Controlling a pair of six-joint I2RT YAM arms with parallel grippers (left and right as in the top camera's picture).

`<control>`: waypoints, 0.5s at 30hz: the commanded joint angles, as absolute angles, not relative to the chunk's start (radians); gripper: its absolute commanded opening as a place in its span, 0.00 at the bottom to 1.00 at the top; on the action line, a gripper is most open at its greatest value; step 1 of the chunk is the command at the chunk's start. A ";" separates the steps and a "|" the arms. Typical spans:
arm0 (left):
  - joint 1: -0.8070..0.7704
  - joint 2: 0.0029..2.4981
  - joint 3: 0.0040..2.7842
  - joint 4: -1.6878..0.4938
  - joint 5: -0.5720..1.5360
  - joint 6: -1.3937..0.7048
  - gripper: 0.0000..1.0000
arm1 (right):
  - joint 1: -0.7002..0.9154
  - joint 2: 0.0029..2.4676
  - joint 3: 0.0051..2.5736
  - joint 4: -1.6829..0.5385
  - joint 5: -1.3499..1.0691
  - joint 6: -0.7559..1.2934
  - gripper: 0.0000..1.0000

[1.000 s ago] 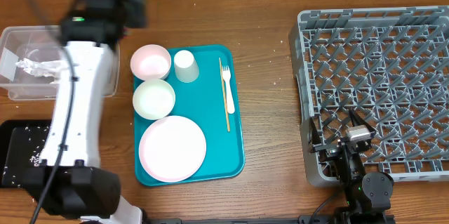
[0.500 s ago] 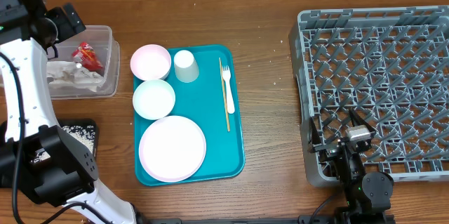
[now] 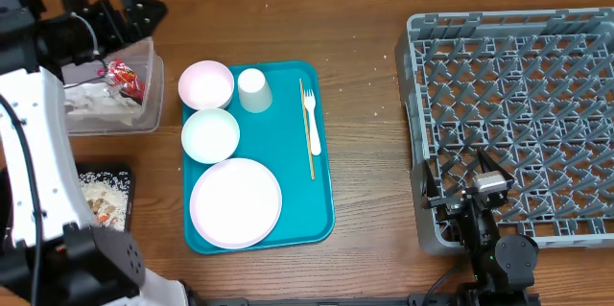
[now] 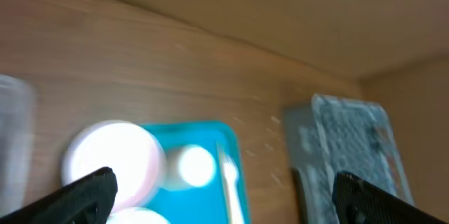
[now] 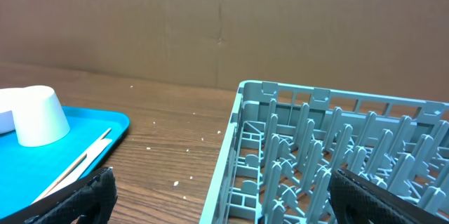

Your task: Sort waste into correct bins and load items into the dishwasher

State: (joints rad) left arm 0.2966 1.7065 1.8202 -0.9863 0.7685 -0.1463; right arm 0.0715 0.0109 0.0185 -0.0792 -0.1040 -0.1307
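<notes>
— Why does the left gripper (image 3: 142,11) hang spread wide and empty, up to the left of the teal tray (image 3: 321,153)?
— It sits over the clear tub (image 3: 144,114), where the red wrapper (image 3: 123,76) and napkins (image 3: 96,105) lie, so that waste looks sorted.
— And the dishes?
— The plate (image 3: 235,202), bowls (image 3: 206,83), cup (image 3: 253,90) and fork (image 3: 309,114) rest on the teal tray, not yet loaded. The right gripper (image 3: 478,164), also wide and empty, sits to the tray's right at the rack (image 3: 508,20), likely ready for loading.

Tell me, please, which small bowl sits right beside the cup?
The pinkish bowl, farther from the robot, level with the cup; the other bowl lies next to the plate.
</notes>
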 commanded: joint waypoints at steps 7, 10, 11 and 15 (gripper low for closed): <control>-0.097 1.695 1.828 -1.227 0.572 -0.021 1.00 | 0.065 0.003 0.008 -0.074 -0.098 -0.123 1.00; -0.204 1.718 1.828 -1.249 0.515 -0.023 1.00 | 0.065 0.003 0.008 -0.074 -0.098 -0.123 1.00; -0.227 1.719 1.828 -1.248 0.464 -0.041 1.00 | 0.065 0.003 0.008 -0.074 -0.098 -0.123 1.00; -0.249 1.719 1.828 -1.279 0.081 -0.295 1.00 | 0.065 0.003 0.008 -0.074 -0.098 -0.123 1.00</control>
State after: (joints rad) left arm -0.2455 1.7119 1.8210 -1.2552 0.4305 -0.0978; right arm 0.0715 0.0109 0.0185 -0.0792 -0.1036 -0.1310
